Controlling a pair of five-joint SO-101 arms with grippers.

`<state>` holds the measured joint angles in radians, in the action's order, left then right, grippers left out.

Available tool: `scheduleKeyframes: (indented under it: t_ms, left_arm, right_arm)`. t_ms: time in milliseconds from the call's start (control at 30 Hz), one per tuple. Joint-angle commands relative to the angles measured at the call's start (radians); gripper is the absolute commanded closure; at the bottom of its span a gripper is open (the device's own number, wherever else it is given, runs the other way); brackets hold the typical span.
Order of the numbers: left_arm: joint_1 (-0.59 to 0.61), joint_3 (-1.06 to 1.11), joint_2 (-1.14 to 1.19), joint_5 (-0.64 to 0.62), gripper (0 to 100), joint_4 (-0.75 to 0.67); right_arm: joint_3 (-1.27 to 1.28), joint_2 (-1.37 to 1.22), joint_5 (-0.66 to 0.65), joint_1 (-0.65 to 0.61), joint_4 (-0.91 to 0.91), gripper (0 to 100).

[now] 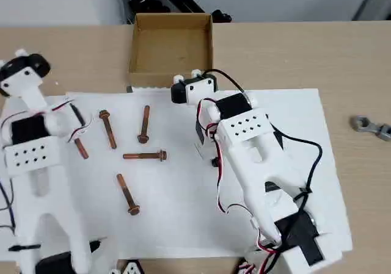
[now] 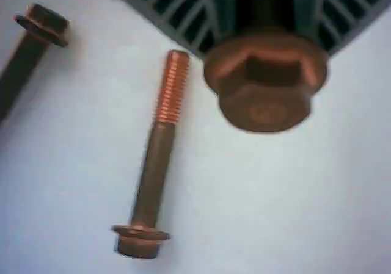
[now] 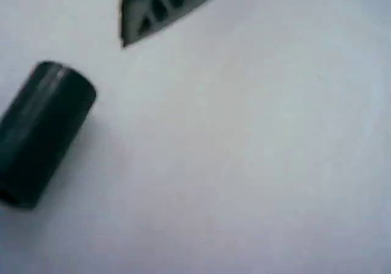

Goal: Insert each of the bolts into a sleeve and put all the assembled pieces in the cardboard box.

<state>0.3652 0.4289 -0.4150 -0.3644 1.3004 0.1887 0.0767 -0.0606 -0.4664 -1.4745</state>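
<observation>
Left gripper (image 2: 264, 8) pinches the held bolt (image 2: 266, 85) by its shank between ribbed dark fingers, with the flanged hex head turned toward the wrist camera. In the high view the held bolt (image 1: 80, 147) juts from the left arm near the 9 o'clock edge of the white sheet (image 1: 183, 231). Four loose bolts (image 1: 145, 156) lie flat on the sheet toward 3 o'clock of it, none touching another. One dark sleeve (image 3: 43, 133) lies on its side on the sheet, near the right gripper (image 3: 153, 14) but apart from it; whether that gripper is spread or closed cannot be told. The cardboard box (image 1: 131, 48) stands on the table (image 1: 305, 54) just beside the sheet's 12 o'clock edge.
</observation>
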Motion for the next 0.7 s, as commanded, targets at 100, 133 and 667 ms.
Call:
scheduleKeyframes:
  t_ms: [100,133,667]
  left_arm:
    - [0.021,0.031,-0.060,0.011,99,-0.052]
    - [0.020,0.030,-0.060,0.011,99,-0.052]
    - [0.021,0.031,-0.054,0.006,99,-0.052]
  right_arm:
    - [0.066,-0.025,0.049,-0.004,0.074,78.6]
    - [0.081,-0.036,0.051,-0.004,0.091,78.6]
    - [0.144,-0.171,0.107,-0.008,0.314,78.6]
